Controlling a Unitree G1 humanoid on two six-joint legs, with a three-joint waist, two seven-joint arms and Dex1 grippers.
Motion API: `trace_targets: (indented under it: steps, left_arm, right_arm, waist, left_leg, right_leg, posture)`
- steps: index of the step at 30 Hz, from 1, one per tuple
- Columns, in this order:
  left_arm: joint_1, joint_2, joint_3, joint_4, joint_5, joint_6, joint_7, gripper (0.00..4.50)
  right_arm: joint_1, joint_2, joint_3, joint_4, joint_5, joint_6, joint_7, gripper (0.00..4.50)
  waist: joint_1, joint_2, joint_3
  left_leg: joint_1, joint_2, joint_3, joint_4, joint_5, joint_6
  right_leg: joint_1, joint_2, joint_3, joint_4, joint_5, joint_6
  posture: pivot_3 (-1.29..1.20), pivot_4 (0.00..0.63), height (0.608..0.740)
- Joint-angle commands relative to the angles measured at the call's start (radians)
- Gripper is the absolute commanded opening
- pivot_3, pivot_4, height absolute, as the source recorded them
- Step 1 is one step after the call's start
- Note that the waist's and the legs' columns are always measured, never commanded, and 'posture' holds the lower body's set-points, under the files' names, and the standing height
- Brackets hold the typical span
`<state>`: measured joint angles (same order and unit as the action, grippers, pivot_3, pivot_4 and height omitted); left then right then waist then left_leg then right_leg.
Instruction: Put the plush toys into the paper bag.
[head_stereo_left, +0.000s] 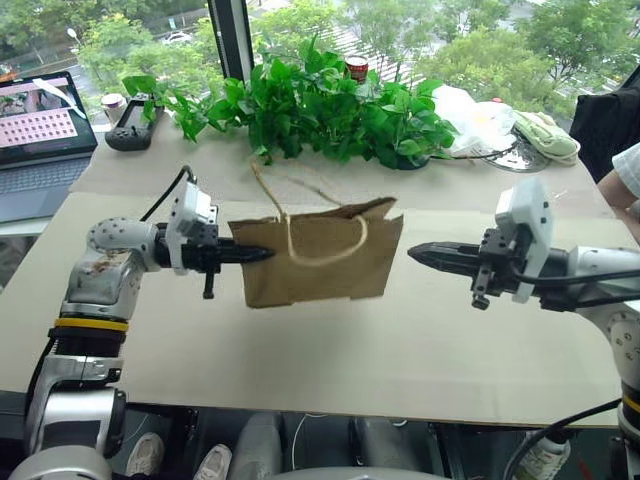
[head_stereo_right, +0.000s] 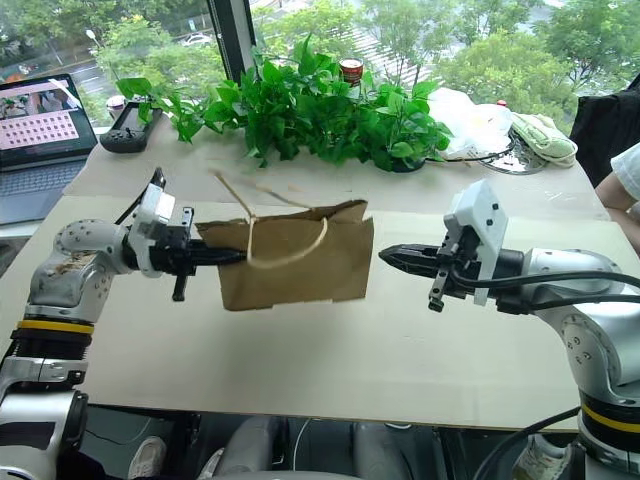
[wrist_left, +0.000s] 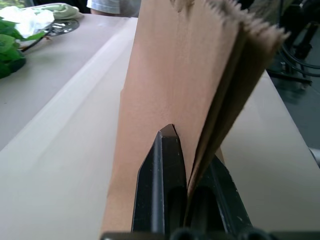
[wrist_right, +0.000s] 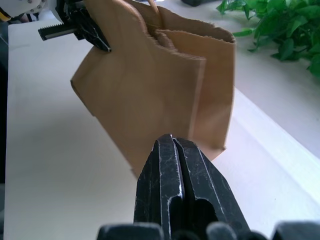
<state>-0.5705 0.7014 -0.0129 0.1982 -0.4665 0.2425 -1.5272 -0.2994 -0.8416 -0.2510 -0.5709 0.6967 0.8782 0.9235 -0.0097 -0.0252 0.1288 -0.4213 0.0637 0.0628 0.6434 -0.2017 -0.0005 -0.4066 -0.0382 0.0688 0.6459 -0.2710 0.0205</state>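
Both head eyes look down across the table (head_stereo_left: 330, 350); each wrist camera faces the paper bag (wrist_right: 165, 85) closely, from opposite sides.

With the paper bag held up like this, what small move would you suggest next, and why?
Probably set the paper bag down upright. Only the left pincer grips its edge, it hangs partly open above the table, and the shut right pincer is apart from it.

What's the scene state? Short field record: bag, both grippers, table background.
paper bag: lifted off the table, hanging from one side edge, string handles loose
left gripper: shut on the bag's side edge
right gripper: shut, empty, apart from the bag's other side
table: tan cover
background: leafy plant, laptop, white plastic bag
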Motion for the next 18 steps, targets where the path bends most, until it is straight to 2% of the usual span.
trace_targets:
  steps: [1, 11, 18]
  left_arm:
    - [-0.005, 0.004, -0.027, 0.009, 0.020, -0.081, -0.075, 0.05]
    - [-0.063, -0.052, -0.064, 0.154, 0.071, -0.193, -0.083, 0.05]
    - [-0.069, -0.085, -0.074, 0.189, 0.092, -0.226, -0.076, 0.05]
  right_arm:
    - [-0.009, -0.036, -0.036, 0.002, 0.026, -0.044, 0.028, 0.00]
    - [-0.020, -0.089, -0.008, 0.043, 0.016, -0.079, 0.045, 0.00]
    - [-0.001, -0.102, 0.001, 0.039, 0.013, -0.088, 0.044, 0.00]
  waist:
    - [-0.001, 0.000, 0.000]
    - [-0.001, 0.000, 0.000]
    - [-0.002, 0.000, 0.000]
  left_leg:
    - [0.000, 0.000, 0.000, 0.000, 0.000, 0.000]
    - [0.000, 0.000, 0.000, 0.000, 0.000, 0.000]
    - [0.000, 0.000, 0.000, 0.000, 0.000, 0.000]
  right_leg:
    - [0.000, 0.000, 0.000, 0.000, 0.000, 0.000]
    - [0.000, 0.000, 0.000, 0.000, 0.000, 0.000]
    - [0.000, 0.000, 0.000, 0.001, 0.000, 0.000]
  posture:
    - [0.00, 0.150, 0.713]
    - [0.00, 0.150, 0.713]
    - [0.00, 0.150, 0.713]
